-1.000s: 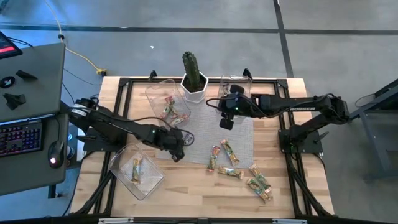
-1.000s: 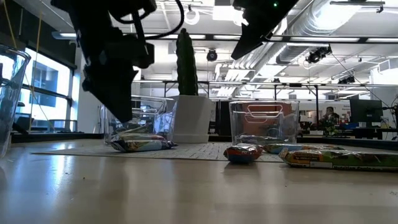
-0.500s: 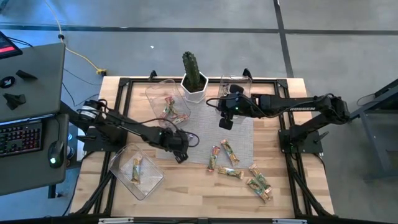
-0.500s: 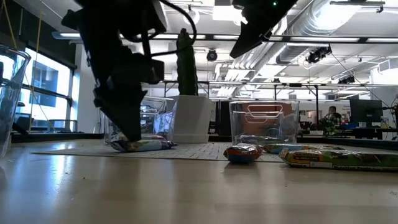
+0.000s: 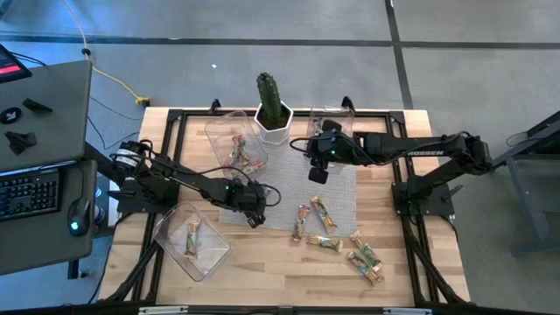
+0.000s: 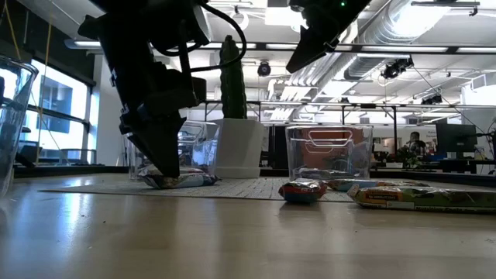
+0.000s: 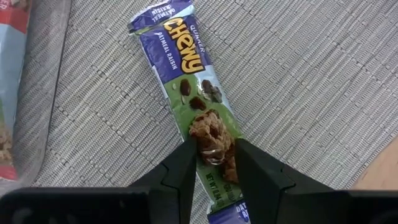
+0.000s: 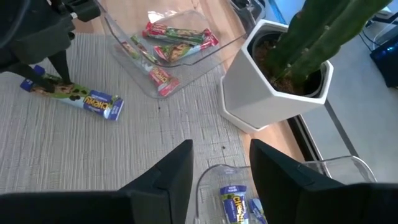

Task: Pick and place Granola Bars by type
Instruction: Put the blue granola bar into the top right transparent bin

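Straddling the purple bar (image 7: 198,118), left end effector (image 7: 214,163) isn't pinching it yet.

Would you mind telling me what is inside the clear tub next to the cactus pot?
The tub holds several red-wrapped bars in a loose pile. How many exactly I cannot tell, since they overlap and cover each other.

Wooden table (image 5: 262,262); on it a grey woven mat (image 5: 341,197), three clear tubs (image 5: 191,241), white cactus pot (image 5: 273,122), loose granola bars (image 5: 363,258).
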Robot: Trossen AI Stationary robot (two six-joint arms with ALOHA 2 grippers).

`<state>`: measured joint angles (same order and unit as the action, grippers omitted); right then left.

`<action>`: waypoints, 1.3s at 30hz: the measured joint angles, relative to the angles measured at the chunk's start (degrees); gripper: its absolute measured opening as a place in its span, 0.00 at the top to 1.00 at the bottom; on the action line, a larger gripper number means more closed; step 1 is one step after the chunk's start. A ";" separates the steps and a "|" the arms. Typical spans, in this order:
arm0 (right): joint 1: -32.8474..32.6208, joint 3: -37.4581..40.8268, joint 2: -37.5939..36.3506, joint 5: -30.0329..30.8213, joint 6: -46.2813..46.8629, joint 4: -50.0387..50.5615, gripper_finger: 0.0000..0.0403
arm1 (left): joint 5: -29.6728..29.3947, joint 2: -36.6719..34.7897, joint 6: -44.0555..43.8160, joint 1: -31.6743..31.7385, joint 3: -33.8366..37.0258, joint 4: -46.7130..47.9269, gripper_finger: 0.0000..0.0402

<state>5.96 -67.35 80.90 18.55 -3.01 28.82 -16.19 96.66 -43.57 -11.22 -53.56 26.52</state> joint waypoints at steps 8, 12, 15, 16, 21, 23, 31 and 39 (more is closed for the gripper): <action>0.00 0.00 0.00 0.11 0.00 0.00 0.65 | 0.93 0.00 5.02 0.00 0.00 -0.02 0.74; 0.00 0.00 0.00 -0.02 0.00 0.00 0.65 | 1.92 0.00 5.94 0.04 0.00 -0.01 0.74; 0.00 0.00 0.00 -0.19 0.00 0.00 0.65 | 2.25 0.00 7.45 0.04 0.00 -0.02 0.74; 0.00 0.00 0.00 -0.39 0.00 0.00 0.65 | 2.32 0.00 7.77 0.04 0.00 -0.02 0.73; 0.00 0.00 0.00 -0.50 0.02 -0.02 0.65 | 2.36 0.00 11.00 0.02 0.00 0.04 0.62; 0.00 0.00 0.00 -0.50 0.39 -0.02 0.65 | 2.35 0.00 11.27 0.02 0.00 0.08 0.57; 0.00 0.00 0.00 -0.50 1.55 -0.07 0.65 | 2.95 0.04 10.36 -0.02 0.00 -0.57 0.49; 0.00 0.00 0.00 -0.50 1.53 -0.07 0.65 | 5.21 0.04 9.90 -0.04 0.00 -3.17 0.50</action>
<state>5.96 -67.35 80.90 18.04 -1.48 28.75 -10.97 96.71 -33.68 -11.27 -53.56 23.35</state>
